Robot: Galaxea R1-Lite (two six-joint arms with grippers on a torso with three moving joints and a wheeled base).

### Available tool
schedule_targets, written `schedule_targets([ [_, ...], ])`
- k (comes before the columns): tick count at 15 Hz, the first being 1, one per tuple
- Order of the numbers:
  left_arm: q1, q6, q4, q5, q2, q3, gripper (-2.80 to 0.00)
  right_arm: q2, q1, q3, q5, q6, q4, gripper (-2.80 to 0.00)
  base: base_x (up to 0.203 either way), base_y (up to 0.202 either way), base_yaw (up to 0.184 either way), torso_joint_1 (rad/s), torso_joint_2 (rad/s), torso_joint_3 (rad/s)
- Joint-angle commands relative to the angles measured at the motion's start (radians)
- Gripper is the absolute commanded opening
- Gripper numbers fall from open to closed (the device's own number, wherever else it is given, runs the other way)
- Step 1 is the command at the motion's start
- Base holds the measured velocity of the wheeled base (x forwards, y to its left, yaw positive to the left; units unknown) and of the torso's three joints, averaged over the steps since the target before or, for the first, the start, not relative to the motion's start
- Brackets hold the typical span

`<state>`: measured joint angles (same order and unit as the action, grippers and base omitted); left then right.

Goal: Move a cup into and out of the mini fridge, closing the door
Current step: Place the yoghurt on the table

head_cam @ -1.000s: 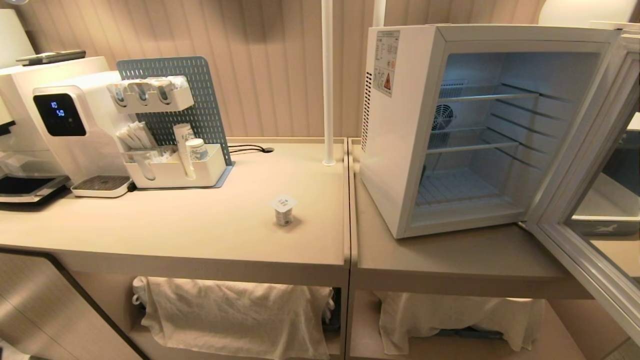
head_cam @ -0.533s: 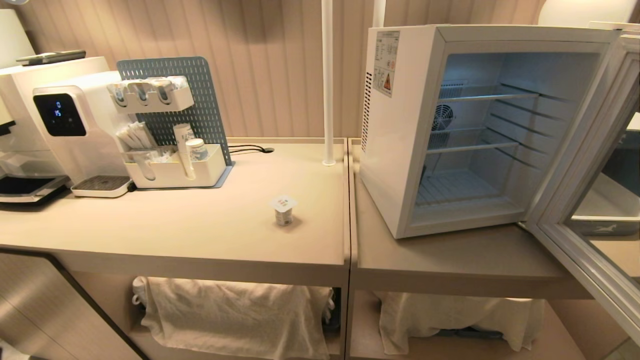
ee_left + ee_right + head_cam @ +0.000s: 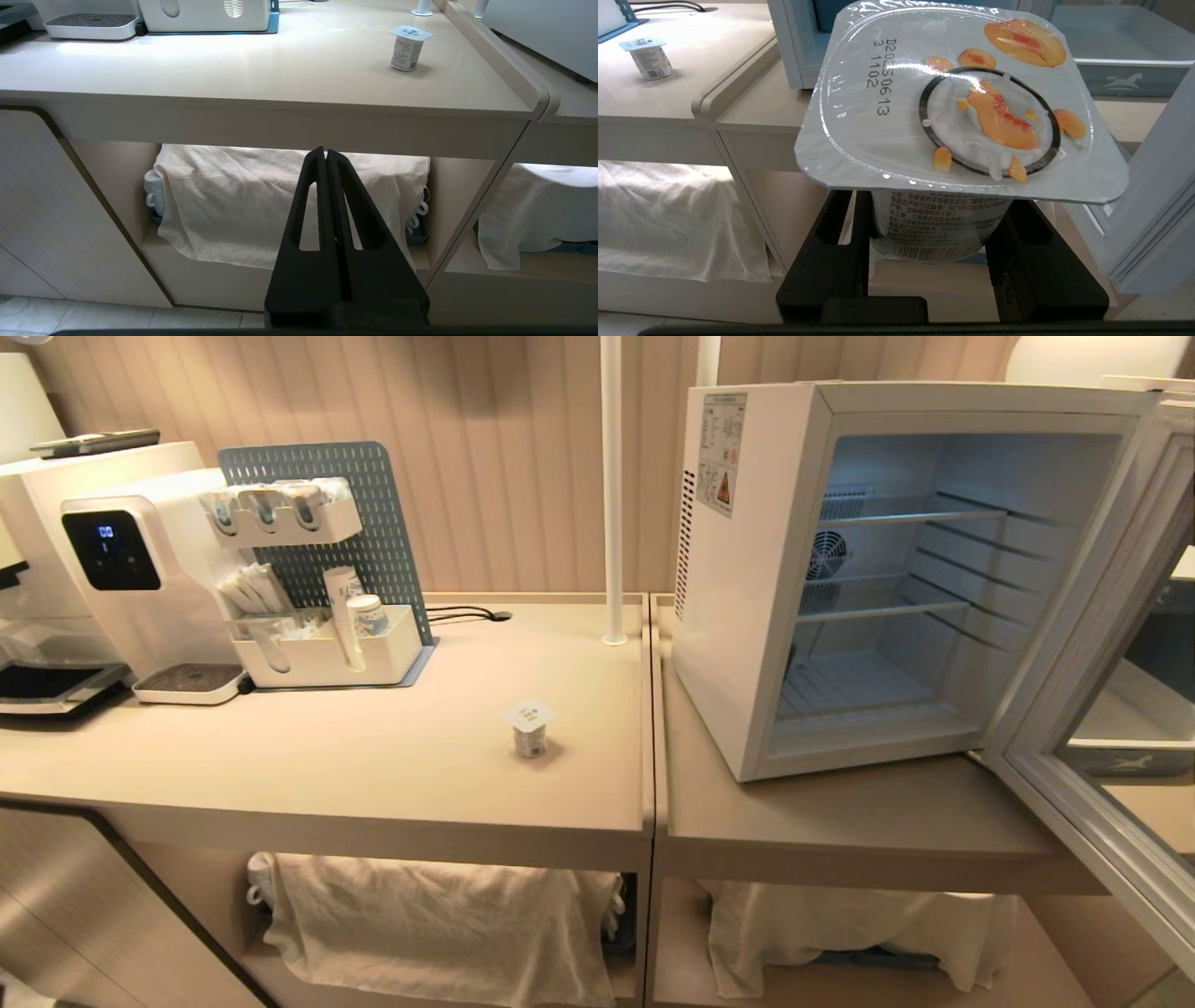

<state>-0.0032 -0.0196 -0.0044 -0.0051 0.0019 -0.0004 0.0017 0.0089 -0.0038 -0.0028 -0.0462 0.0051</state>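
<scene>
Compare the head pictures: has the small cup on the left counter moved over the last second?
No. The small cup stands in the same spot, equally near the white pole and the counter's right edge.

The held peach cup's foil lid (image 3: 957, 102) reads "D20250613 3 1102" (stamped beside the peach picture); other labels are illegible.

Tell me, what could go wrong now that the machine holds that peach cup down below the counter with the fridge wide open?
1. The right pincer grips the peach cup only by its body below the wide lid; a bump against the counter edge on the way up might loosen it.
2. The door stands far open beside the arm, so a swing could hit it.
3. The fridge keeps losing cold meanwhile.
</scene>
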Motion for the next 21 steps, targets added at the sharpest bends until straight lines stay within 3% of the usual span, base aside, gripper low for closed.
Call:
schedule_targets([
  [1,0.000,0.000,0.000,0.000,0.000,0.000,-2.80,0.000,0.000,0.004,0.001,-0.004,-0.002,-2.80,0.000,0.000,0.000,0.000,0.00,0.000],
  [6,0.000,0.001,0.000,0.000,0.000,0.000,-2.80,0.000,0.000,0.004,0.000,0.002,-0.001,-2.80,0.000,0.019,-0.003,0.000,0.00,-0.001],
  [21,0.000,0.004,-0.002,-0.001,0.000,0.000,-2.80,0.000,0.000,0.004,0.000,0.006,-0.001,-2.80,0.000,0.190,0.000,0.002,0.00,0.002],
])
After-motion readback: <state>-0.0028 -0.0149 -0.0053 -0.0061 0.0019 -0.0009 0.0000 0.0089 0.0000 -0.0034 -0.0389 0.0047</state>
